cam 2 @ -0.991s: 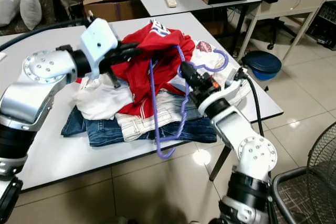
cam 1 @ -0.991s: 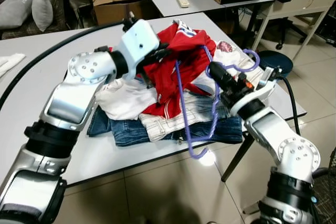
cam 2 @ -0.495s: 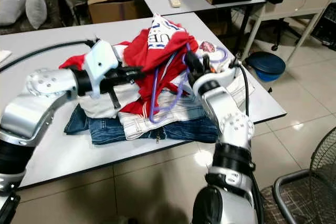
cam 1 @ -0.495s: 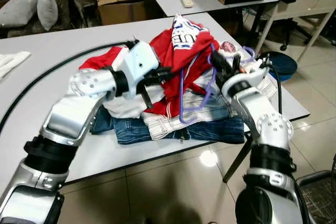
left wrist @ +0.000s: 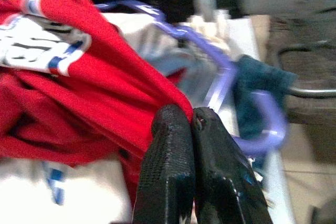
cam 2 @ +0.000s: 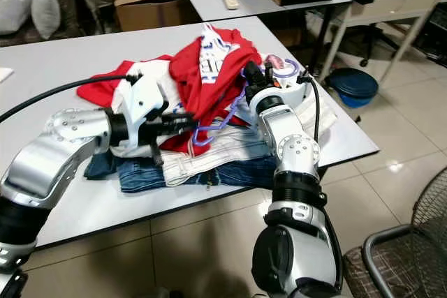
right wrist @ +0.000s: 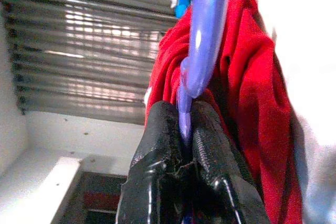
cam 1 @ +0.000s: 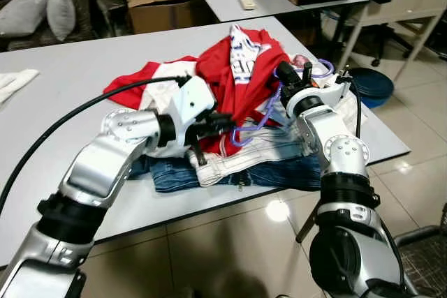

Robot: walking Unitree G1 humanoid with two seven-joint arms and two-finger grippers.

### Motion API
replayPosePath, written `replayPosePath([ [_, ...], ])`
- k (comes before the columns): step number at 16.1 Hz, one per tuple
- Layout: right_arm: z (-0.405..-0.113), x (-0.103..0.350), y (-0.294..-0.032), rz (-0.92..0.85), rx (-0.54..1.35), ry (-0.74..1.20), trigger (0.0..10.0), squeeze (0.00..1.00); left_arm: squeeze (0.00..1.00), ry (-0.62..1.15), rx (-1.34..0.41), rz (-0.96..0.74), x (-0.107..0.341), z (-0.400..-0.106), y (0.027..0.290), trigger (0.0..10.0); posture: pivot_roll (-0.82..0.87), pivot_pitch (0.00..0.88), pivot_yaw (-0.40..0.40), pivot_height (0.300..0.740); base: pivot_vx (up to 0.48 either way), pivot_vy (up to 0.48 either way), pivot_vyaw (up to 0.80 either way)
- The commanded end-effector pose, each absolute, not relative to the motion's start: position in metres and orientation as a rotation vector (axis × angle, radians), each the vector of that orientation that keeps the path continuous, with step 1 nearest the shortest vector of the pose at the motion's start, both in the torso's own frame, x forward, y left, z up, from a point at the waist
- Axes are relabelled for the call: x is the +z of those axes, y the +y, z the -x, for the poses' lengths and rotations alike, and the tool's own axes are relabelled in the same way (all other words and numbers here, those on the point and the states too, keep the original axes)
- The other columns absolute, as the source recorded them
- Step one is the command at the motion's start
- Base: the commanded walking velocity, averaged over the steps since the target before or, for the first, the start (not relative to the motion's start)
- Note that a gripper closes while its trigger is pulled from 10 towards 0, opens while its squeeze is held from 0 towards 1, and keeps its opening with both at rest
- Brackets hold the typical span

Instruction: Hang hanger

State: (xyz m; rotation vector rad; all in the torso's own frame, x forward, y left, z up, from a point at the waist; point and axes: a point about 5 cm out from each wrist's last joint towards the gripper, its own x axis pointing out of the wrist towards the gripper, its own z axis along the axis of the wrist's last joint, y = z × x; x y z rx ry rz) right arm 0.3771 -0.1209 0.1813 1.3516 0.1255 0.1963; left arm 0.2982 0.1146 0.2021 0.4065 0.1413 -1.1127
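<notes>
Lowered since a second earlier, the purple hanger lay tucked under the red shirt atop the clothes pile on the white table. The right gripper clamped the hanger; the left gripper pinched the shirt's hem.

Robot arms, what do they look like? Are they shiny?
Yes. Both arms are shiny silver metal with round joints dotted with small screws and black bands between the parts. The left arm has a white box at its wrist and a long black cable trailing off it. Each gripper, left and right, has two long black fingers with a rough, grippy surface.
</notes>
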Motion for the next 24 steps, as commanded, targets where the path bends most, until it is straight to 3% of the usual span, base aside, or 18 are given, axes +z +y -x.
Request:
replayPosePath([
  [1, -0.382, 0.195, -0.137, -1.347, 0.160, 0.019, 10.0, 0.00, 0.00, 0.180, -1.207, -0.394, 0.199, -0.288, 0.112, 0.0, 0.03, 0.000, 0.045, 0.740, 0.000, 0.000, 0.00],
  [5, -0.387, 0.200, -0.140, -1.392, 0.144, -0.016, 10.0, 0.00, 0.00, 0.283, -1.156, -0.378, 0.190, -0.287, 0.136, 0.0, 0.03, 0.000, 0.038, 0.740, 0.000, 0.000, 0.00],
  [12, -0.391, 0.201, -0.144, -1.434, 0.115, -0.045, 10.0, 0.00, 0.00, 0.362, -1.289, -0.264, 0.184, -0.260, 0.141, 0.0, 0.04, 0.000, 0.031, 0.740, 0.000, 0.000, 0.00],
  [16, -0.394, 0.204, -0.150, -1.488, 0.053, -0.090, 10.0, 0.00, 0.00, 0.202, -1.228, -0.038, 0.202, -0.273, 0.119, 0.0, 0.04, 0.000, 0.024, 0.740, 0.000, 0.000, 0.00],
  [19, -0.395, 0.204, -0.155, -1.573, -0.011, -0.136, 10.0, 0.00, 0.00, 0.143, -1.315, 0.120, 0.216, -0.269, 0.095, 0.0, 0.03, 0.000, 0.028, 0.740, 0.000, 0.000, 0.00],
  [21, -0.396, 0.207, -0.157, -1.604, -0.031, -0.154, 10.0, 0.00, 0.00, 0.202, -1.337, 0.085, 0.209, -0.263, 0.098, 0.0, 0.03, 0.000, 0.037, 0.740, 0.000, 0.000, 0.00],
  [24, -0.396, 0.206, -0.161, -1.560, -0.067, -0.158, 10.0, 0.00, 0.00, 0.183, -1.299, 0.165, 0.218, -0.265, 0.106, 0.0, 0.03, 0.000, 0.037, 0.740, 0.000, 0.000, 0.00],
])
